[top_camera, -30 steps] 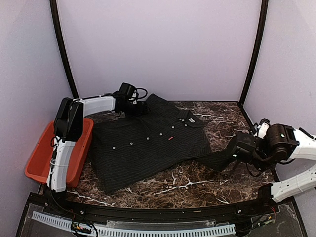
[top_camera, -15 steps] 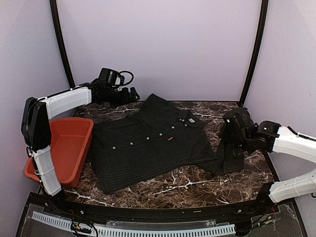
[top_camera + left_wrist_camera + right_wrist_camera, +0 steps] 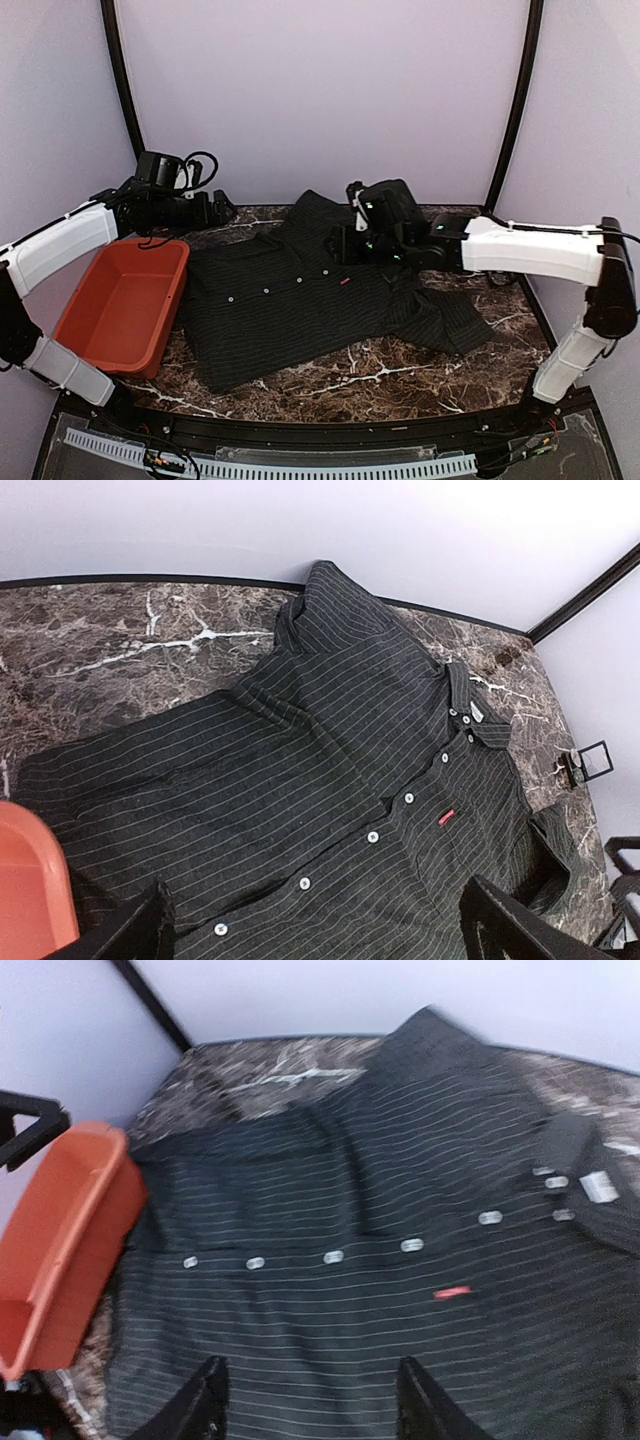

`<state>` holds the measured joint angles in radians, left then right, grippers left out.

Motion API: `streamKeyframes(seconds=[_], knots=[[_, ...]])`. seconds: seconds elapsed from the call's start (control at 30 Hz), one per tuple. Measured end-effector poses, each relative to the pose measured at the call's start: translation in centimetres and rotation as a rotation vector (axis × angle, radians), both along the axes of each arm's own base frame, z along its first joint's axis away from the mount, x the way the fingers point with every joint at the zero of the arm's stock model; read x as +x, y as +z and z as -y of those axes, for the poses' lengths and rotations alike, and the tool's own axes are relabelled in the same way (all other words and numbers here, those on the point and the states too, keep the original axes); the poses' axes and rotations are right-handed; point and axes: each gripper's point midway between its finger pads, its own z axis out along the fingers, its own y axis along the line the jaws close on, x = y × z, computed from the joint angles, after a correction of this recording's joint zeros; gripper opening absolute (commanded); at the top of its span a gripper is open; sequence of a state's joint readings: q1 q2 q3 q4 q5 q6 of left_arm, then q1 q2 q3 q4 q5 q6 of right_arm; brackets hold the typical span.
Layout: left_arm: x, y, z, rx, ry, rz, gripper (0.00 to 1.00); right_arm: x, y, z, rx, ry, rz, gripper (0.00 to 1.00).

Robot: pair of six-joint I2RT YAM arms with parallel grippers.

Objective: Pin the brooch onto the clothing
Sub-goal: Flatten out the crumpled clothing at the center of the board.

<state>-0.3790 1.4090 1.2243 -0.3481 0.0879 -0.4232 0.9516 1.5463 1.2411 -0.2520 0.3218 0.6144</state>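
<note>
The clothing is a dark pinstriped shirt spread flat on the marble table, collar toward the back right, with white buttons and a tiny red tag. No brooch shows in any view. My right gripper hovers over the chest near the collar. In its wrist view the right gripper stands open and empty above the shirt, the red tag just ahead. My left gripper hangs in the air past the shirt's back left corner. The left wrist view shows it wide open above the shirt.
An orange-red bin sits at the table's left edge, touching the shirt's hem side, and shows in the right wrist view. A small dark square frame lies on the marble right of the collar. Black corner posts rise behind.
My right gripper let go of the shirt's right sleeve, opened, and swung left over the chest. The sleeve now lies flat. My left arm drew back to the left.
</note>
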Motion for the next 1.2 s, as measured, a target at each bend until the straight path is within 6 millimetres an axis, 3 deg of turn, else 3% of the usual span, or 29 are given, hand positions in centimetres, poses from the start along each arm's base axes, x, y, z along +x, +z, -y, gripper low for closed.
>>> streamKeyframes(seconds=[0.07,0.13,0.27,0.37,0.47,0.6,0.73,1.03,1.2], knots=[[-0.9,-0.1,-1.3,0.000,0.023,0.006,0.99,-0.1,-1.3,-5.7,0.022,0.153,-0.024,0.33],[-1.7,-0.5,-2.6,0.005,0.050,0.006,0.99,-0.6,-3.9,-10.1,0.031,0.280,-0.081,0.30],[-3.1,-0.8,-4.4,0.008,0.087,0.015,0.99,-2.3,-9.6,-16.8,0.045,0.474,-0.213,0.27],[-3.7,-0.2,-5.2,0.004,0.102,0.036,0.99,-4.0,-13.0,-19.4,0.047,0.560,-0.297,0.27],[-4.1,0.4,-5.6,0.000,0.111,0.056,0.99,-5.7,-15.5,-20.6,0.050,0.614,-0.384,0.27],[-4.2,0.5,-5.9,0.001,0.119,0.062,0.99,-7.6,-17.0,-19.9,0.051,0.623,-0.480,0.29],[-4.2,0.5,-5.9,-0.002,0.120,0.060,0.99,-9.3,-19.5,-16.8,0.009,0.573,-0.579,0.40],[-4.5,0.0,-5.7,-0.026,0.115,0.064,0.99,-10.4,-19.6,-10.6,-0.040,0.448,-0.640,0.43],[-4.7,-0.4,-5.6,-0.032,0.110,0.053,0.99,-11.5,-19.7,-6.0,-0.103,0.366,-0.664,0.43]])
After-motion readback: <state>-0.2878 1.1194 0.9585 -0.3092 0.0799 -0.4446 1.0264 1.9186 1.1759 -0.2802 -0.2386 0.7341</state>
